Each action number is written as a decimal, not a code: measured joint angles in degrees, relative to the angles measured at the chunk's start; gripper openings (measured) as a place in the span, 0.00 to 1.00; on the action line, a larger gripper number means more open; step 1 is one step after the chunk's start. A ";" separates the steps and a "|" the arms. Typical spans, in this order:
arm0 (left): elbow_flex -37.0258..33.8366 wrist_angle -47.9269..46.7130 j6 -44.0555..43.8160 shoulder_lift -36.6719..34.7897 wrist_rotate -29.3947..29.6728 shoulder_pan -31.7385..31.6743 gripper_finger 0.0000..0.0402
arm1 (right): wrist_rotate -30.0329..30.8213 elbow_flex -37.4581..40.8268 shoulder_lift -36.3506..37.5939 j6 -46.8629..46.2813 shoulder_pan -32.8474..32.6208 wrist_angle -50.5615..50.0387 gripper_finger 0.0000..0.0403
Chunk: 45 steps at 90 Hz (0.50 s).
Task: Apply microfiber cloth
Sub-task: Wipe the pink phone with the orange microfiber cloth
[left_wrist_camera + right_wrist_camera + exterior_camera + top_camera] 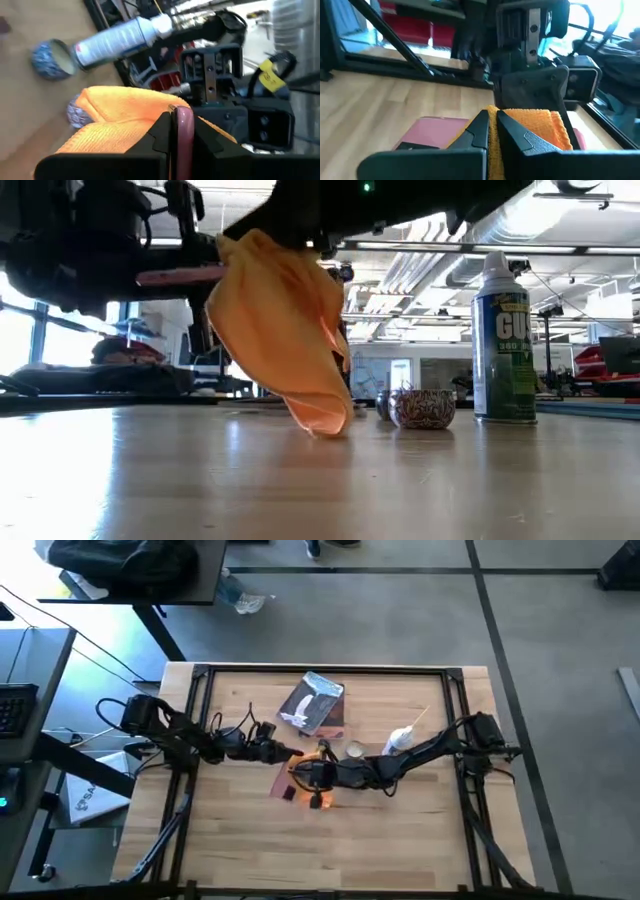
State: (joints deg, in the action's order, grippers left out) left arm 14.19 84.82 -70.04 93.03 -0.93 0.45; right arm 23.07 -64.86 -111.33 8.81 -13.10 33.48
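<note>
The orange-yellow microfiber cloth [285, 330] hangs bunched at the table's middle, and my right gripper [318, 775] is shut on it. Its lower tip [322, 425] is close to the tabletop; whether it touches, I cannot tell. My left gripper [290, 752] reaches in from the left, shut on a flat pink slab [432, 132]. The slab shows as a thin level strip [180, 277] in the low view. The two grippers face each other closely, and the cloth [125, 107] lies against the slab's far part. My left gripper pinches the pink slab between its two fingers at one edge [184, 125], coming level from the table's left. The slab sits about level, clear of the table. My right gripper pinches a bunched fold of the cloth [492, 127] between its two fingers, coming from the table's right. The cloth hangs slack below the fingers and spreads over the slab's end [535, 120].
A grey-blue and white packet [315, 702] lies toward the far edge. A white spray can [398, 740] stands to the right of the grippers, with a small patterned tin [355, 750] beside it. Bare wood lies toward the near edge.
</note>
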 joint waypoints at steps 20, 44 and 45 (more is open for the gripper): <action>0.07 0.40 0.04 0.00 5.66 -2.09 0.04 | 1.31 0.00 -0.02 -4.95 0.02 -4.05 0.00; 0.12 3.21 0.54 0.00 8.43 -4.63 0.04 | 0.68 0.03 -0.03 -7.99 -0.90 -5.01 0.00; 0.14 3.35 0.66 0.00 8.59 -4.76 0.04 | 0.63 0.05 -0.05 -8.14 -0.95 -5.06 0.00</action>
State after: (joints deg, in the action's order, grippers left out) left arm 14.32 88.16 -69.38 93.03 7.66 -4.31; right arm 23.70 -64.81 -111.39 0.67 -14.05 28.43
